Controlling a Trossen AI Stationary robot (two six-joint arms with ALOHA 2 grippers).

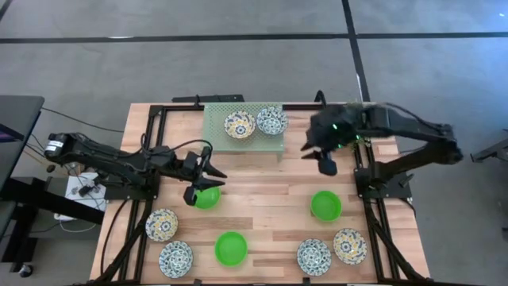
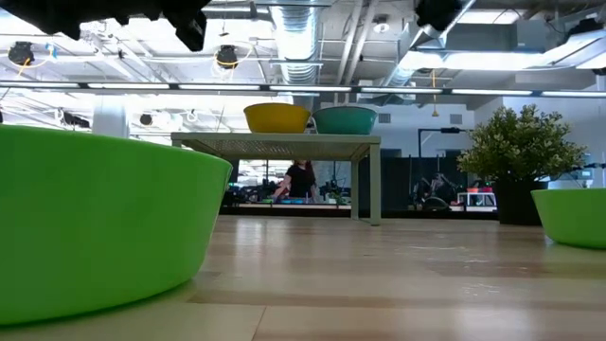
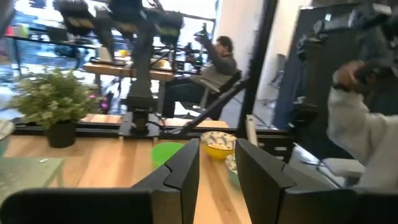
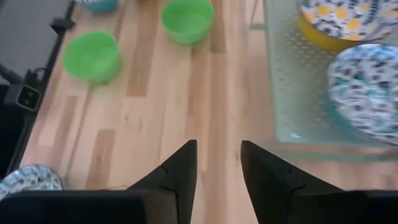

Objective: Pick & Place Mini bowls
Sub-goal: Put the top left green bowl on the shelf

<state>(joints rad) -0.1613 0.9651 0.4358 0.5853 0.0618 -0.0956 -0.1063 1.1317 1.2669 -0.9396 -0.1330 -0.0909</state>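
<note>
Green plastic is filling the lower left of the low view, where one plain green mini bowl (image 2: 95,227) is sitting closest to the lens on the wooden counter (image 1: 270,202). From above, the near edge of the counter, along the bottom of the frame, is carrying a row of loose mini bowls: a yellow-blue floral one (image 1: 161,225) and a blue floral one (image 1: 175,259) at lower left, a green one (image 1: 231,248) at bottom centre, then a blue one (image 1: 313,257) and a yellow-blue one (image 1: 350,245) at lower right. They are lying apart from one another, probably so that each can be taken singly.

Further in, the left gripper (image 1: 205,183) is hanging over a green bowl (image 1: 207,197) at centre left with its fingers spread and nothing between them, seemingly lining up for a grasp. Another green bowl (image 1: 325,205) is sitting at centre right.

Farthest away, at upper centre, the pale green mesh rack (image 1: 216,127) is holding two floral bowls side by side, a yellow-blue one (image 1: 239,125) and a blue one (image 1: 271,121), which suggests the rack is the drop-off place. The right gripper (image 1: 320,155) is hovering just beside the rack's right end, empty, its fingers (image 4: 180,168) parted. A potted plant (image 2: 521,156) is standing at the far right in the low view.
</note>
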